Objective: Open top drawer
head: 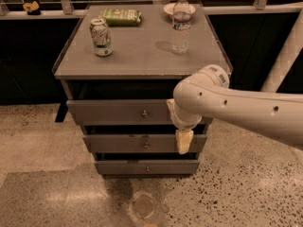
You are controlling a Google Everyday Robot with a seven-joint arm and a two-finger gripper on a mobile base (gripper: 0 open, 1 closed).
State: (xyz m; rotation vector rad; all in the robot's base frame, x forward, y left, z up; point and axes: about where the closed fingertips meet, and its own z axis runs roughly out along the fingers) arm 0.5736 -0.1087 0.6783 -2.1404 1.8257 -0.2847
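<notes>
The gripper (183,141), open and empty, hangs before the right side of the cabinet (142,60), beside the brass knob (145,113) centred on the top drawer (109,112), presumably staging a pull.

Cabinet top (142,56): can (101,37), bottle (181,22), maybe snack-bag (120,16); tool (183,141) below.

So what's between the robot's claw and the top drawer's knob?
Nothing: the camera view shows only bare drawer fronts between the gripper, lower right, and the top drawer knob.
</notes>
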